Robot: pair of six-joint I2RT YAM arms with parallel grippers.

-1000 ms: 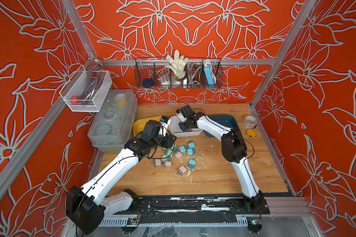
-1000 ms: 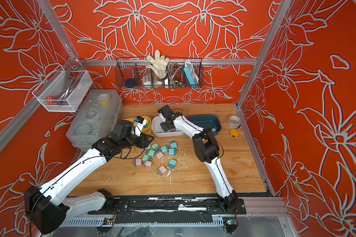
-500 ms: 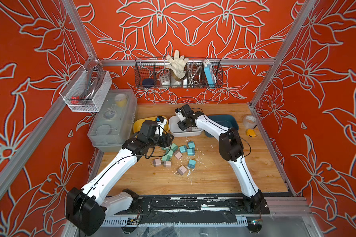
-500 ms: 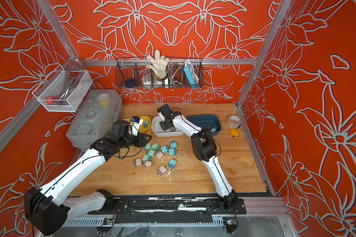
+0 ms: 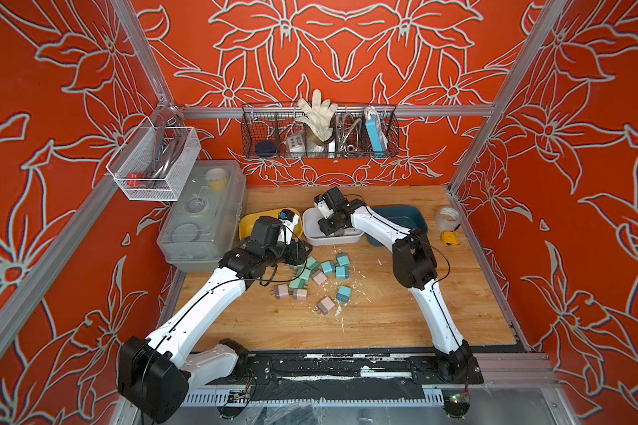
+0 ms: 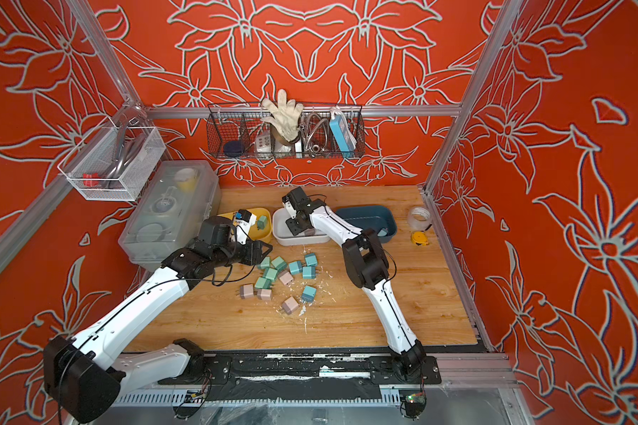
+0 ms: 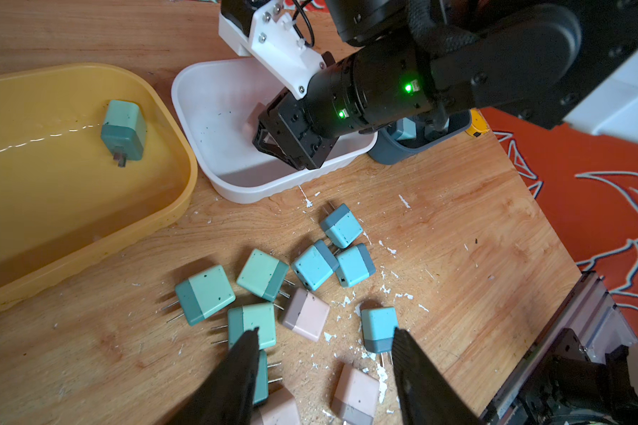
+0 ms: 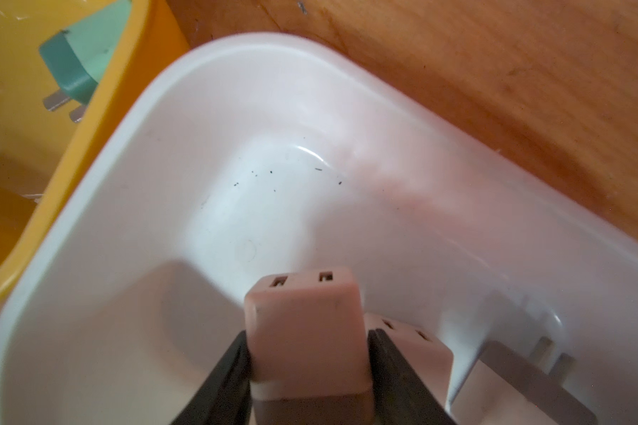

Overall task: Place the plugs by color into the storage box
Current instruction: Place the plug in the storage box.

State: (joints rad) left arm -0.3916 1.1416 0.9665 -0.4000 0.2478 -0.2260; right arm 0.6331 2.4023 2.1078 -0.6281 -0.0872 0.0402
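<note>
Plugs: small cubes in mint green, light blue and dusty pink. Each has a paler body, a darker band at one end and two metal prongs there.
Loose plugs: about a dozen lie mixed in a cluster mid-surface, in front of the tubs. Some touch and their prongs point in various directions.
Yellow tub: holds one green plug, lying on its side.
White tub: between the yellow and blue tubs, with pink plugs at one end.
Blue tub: a light blue plug lies inside it.
Right fingers: down inside the white tub, closed narrow on a pink plug. They press both of its sides, and its two-slot face is visible from the wrist. Two more pink ones lie just beside it.
Left fingers: spread wide with nothing between them, poised over the loose cluster, one tip above a green plug and the other beside a blue one.
Surface: light wood planks, scattered with white flecks around the cluster. A tape roll and a yellow tape measure sit near the right edge, and a clear lidded box stands at the left.
Room: orange walls with white flower outlines and metal frame rails. A dark wire basket on the back wall holds a pale glove, and a white mesh basket hangs on the left.
</note>
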